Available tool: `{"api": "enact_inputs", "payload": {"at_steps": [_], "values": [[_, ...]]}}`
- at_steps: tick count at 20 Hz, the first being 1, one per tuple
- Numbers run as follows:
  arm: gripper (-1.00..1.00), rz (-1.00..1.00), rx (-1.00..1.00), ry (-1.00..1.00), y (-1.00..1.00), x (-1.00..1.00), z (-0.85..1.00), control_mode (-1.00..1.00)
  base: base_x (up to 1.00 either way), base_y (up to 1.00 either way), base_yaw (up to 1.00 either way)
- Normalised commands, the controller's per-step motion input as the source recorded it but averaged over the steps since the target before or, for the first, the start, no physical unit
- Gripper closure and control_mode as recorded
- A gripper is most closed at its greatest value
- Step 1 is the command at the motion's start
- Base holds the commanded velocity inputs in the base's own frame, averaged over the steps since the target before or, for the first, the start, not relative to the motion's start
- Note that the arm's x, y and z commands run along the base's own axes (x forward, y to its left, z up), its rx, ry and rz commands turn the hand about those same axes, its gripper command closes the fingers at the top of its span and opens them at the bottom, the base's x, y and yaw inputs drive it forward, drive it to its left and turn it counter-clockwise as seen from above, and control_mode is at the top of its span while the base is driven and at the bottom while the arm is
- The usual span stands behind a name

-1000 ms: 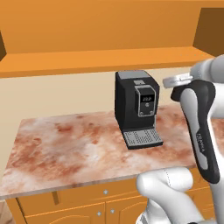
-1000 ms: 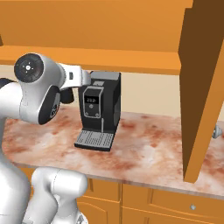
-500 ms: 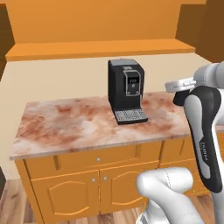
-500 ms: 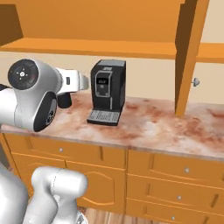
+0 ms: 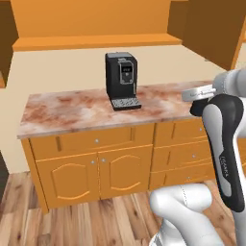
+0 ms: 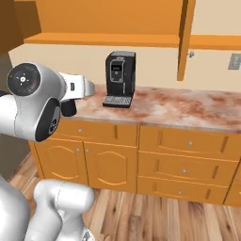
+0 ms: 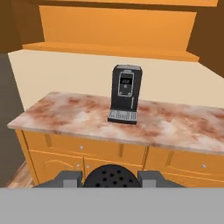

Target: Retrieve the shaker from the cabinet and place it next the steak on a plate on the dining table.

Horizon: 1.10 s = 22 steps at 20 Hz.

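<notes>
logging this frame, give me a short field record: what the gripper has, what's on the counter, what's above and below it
gripper: shut on the shaker, black perforated top between the finger tips
counter: marbled reddish top, against the wall
on counter: black coffee machine, upright
above counter: orange cabinet with open shelf
below counter: orange drawers and cupboard doors
floor: wood planks
</notes>
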Motion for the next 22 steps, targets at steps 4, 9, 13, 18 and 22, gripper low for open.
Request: {"api": "enact_inputs", "payload": {"at_steps": [4, 9, 13, 18, 22], "values": [[1.00, 0.00, 0.00, 0.00, 0.00, 0.00, 0.00, 1.00, -0.57, -0.36, -0.34], [1.00, 0.00, 0.00, 0.00, 0.00, 0.00, 0.00, 1.00, -0.45, -0.37, -0.38], [1.00, 0.00, 0.00, 0.00, 0.00, 0.00, 0.00, 1.00, -0.61, -0.42, -0.44], [1.00, 0.00, 0.00, 0.00, 0.00, 0.00, 0.00, 1.00, -0.82, -0.35, -0.46], [1.00, 0.00, 0.00, 0.00, 0.00, 0.00, 0.00, 1.00, -1.00, -0.24, -0.46]]}}
